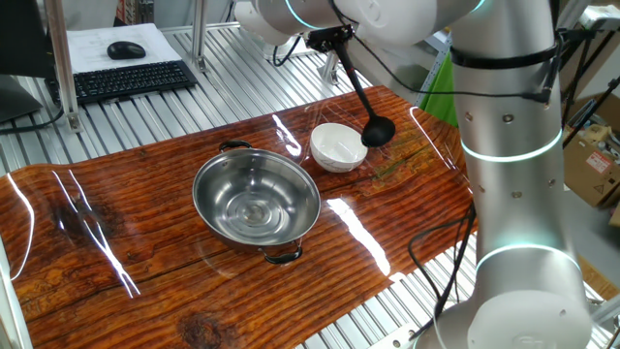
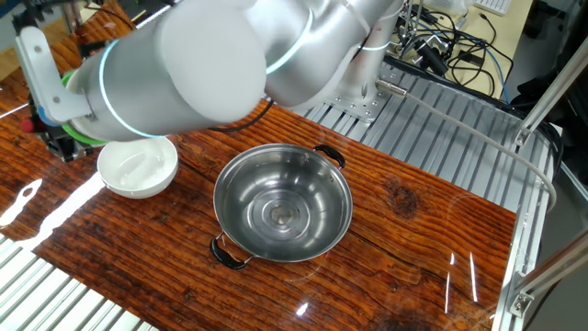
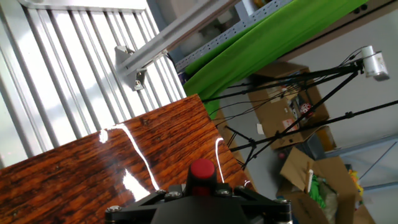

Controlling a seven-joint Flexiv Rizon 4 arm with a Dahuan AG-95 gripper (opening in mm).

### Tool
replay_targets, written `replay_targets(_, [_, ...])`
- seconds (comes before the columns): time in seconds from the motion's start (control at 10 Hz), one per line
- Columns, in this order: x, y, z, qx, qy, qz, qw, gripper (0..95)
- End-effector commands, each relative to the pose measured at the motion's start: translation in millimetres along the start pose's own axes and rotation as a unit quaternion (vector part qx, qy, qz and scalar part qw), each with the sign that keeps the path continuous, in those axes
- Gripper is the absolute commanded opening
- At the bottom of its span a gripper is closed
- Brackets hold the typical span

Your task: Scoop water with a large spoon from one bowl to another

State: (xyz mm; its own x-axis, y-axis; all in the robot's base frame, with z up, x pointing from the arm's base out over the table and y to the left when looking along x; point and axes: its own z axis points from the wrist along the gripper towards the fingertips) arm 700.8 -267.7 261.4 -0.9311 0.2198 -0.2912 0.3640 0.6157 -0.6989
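The large spoon [image 1: 366,103], a black ladle, hangs slanting down from my gripper [image 1: 324,39], which is shut on the top of its handle. Its round scoop [image 1: 378,132] shows just at the right rim of the small white bowl [image 1: 336,145]; whether it holds water I cannot tell. The big steel bowl [image 1: 257,200] with two loop handles stands left of the white one, with a faint shine at its bottom. In the other fixed view the white bowl [image 2: 138,166] and the steel bowl [image 2: 283,202] show, but my arm hides the ladle. In the hand view the gripper's [image 3: 200,190] black body shows.
Both bowls stand on a glossy wooden tabletop [image 1: 116,242]. My arm's silver column [image 1: 513,174] rises at the table's right end. A keyboard [image 1: 131,79] and mouse [image 1: 126,50] lie on the metal bench behind. Cables [image 2: 450,46] lie beyond the far edge.
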Motion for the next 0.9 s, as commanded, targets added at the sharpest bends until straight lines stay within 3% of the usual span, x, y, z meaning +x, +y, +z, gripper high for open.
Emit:
replay_targets(0.1, [-0.1, 0.6, -0.2, -0.014, 0.01, 0.01, 0.9998, 0.0])
replay_targets(0.2, [-0.1, 0.6, -0.2, -0.04, 0.035, 0.029, 0.9981, 0.0])
replay_targets(0.3, [0.0, 0.7, -0.3, -0.079, 0.075, 0.055, 0.9925, 0.0])
replay_targets(0.5, [0.7, 1.2, -0.6, -0.109, 0.111, 0.075, 0.985, 0.0])
replay_targets(0.6, [1.0, 1.4, -0.7, -0.117, 0.118, 0.077, 0.9831, 0.0])
replay_targets(0.7, [1.3, 1.5, -0.9, -0.135, 0.142, 0.087, 0.9768, 0.0])
replay_targets(0.8, [2.2, 1.9, -1.3, -0.151, 0.155, 0.096, 0.9715, 0.0])
replay_targets(0.9, [3.6, 2.7, -2.1, -0.151, 0.158, 0.099, 0.9708, 0.0])
